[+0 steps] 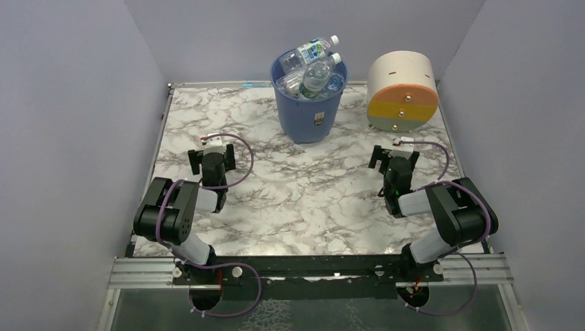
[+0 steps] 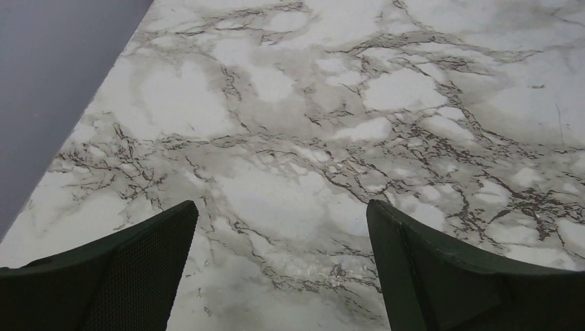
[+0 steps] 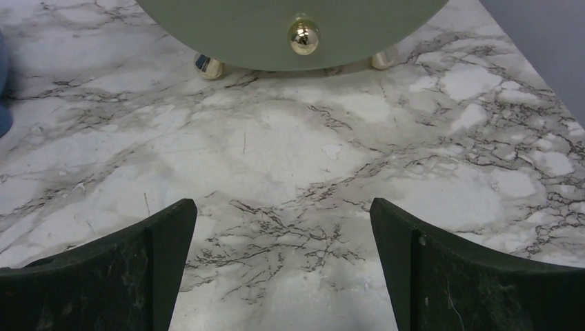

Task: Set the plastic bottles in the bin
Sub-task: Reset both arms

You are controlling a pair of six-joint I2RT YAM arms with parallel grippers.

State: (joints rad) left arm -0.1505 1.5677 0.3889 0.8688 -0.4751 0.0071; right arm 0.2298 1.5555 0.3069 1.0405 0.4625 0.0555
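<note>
Well, I see plastic bottles (image 1: 314, 65) heaped in the bin (image 1: 307, 117), cream drum (image 1: 402, 93) just right of the bin, facing my right gripper (image 1: 394, 157), left gripper (image 1: 212, 160) nearer than the bin, both jaws spread, empty.

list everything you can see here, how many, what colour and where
plastic bottles: several, exact count unclear, clear with white caps showing, piled in the bin above its rim
bin: one, blue, far middle of the table
drum: one, cream with orange and yellow bands, far right, apart from the bin
table: one, white and grey marble pattern
left gripper: one, black, open and empty, over bare table on the left
right gripper: one, black, open and empty, facing the drum
</note>
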